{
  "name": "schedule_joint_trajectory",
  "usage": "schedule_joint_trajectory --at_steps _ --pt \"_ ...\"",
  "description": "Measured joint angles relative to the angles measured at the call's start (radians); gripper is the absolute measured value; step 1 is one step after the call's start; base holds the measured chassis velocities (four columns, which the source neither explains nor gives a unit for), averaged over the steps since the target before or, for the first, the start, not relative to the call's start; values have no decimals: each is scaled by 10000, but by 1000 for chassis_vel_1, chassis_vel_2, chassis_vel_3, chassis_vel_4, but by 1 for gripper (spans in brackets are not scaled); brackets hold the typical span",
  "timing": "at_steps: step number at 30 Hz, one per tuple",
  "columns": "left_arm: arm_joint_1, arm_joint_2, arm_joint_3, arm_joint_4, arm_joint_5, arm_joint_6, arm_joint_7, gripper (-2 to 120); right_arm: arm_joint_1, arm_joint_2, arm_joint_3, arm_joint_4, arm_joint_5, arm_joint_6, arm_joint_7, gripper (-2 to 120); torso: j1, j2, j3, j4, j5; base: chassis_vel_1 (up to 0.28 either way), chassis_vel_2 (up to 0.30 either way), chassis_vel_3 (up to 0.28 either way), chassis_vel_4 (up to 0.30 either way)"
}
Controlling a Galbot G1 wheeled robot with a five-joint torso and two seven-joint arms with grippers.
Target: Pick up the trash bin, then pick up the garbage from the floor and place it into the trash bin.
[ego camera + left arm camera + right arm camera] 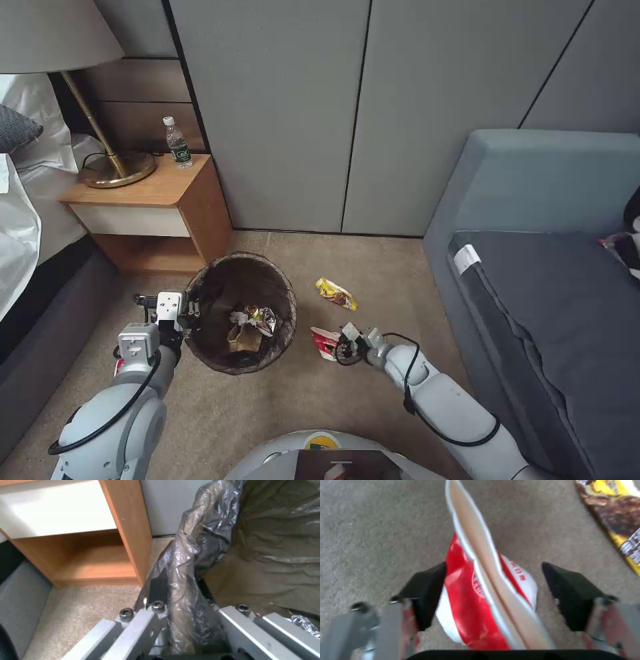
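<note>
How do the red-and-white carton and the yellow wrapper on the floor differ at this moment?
The red-and-white carton sits between the open fingers of the right gripper; the yellow wrapper lies apart, with no gripper around it. The carton is crushed and stands on edge; the wrapper lies flat. The carton is nearer the robot. Both are on the carpet, outside the trash bin.

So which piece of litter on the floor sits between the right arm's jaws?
The crushed red-and-white carton, flanked by the open right gripper. The yellow wrapper lies apart on the carpet, nearer the wall.
</note>
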Motion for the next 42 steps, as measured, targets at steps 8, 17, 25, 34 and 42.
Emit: schedule_joint_trajectory --at_steps 8,17,25,34,42 --pt "15 -16 45 14 53 0 -2 3 -35 89 58 -193 -74 141 -167 41 0 0 0 0 0 0 0 0 0" --pt "33 -128 98 26 76 -3 -7 3 66 245 89 -523 -95 279 -243 9 0 0 0 1 1 0 0 0 0" --pt "60 -116 177 25 72 -2 -9 3 8 421 537 -366 42 369 -10 0 0 0 0 1 1 0 0 0 0" --pt "160 -16 250 -34 51 -1 -9 3 -1049 -230 1846 1987 1006 -134 662 0 0 0 -1 -3 0 0 0 0 0" --pt "215 131 293 -103 -101 21 -9 3 -2013 -645 3248 5172 2048 -1185 755 0 -1 0 -1 1 1 0 0 0 0"
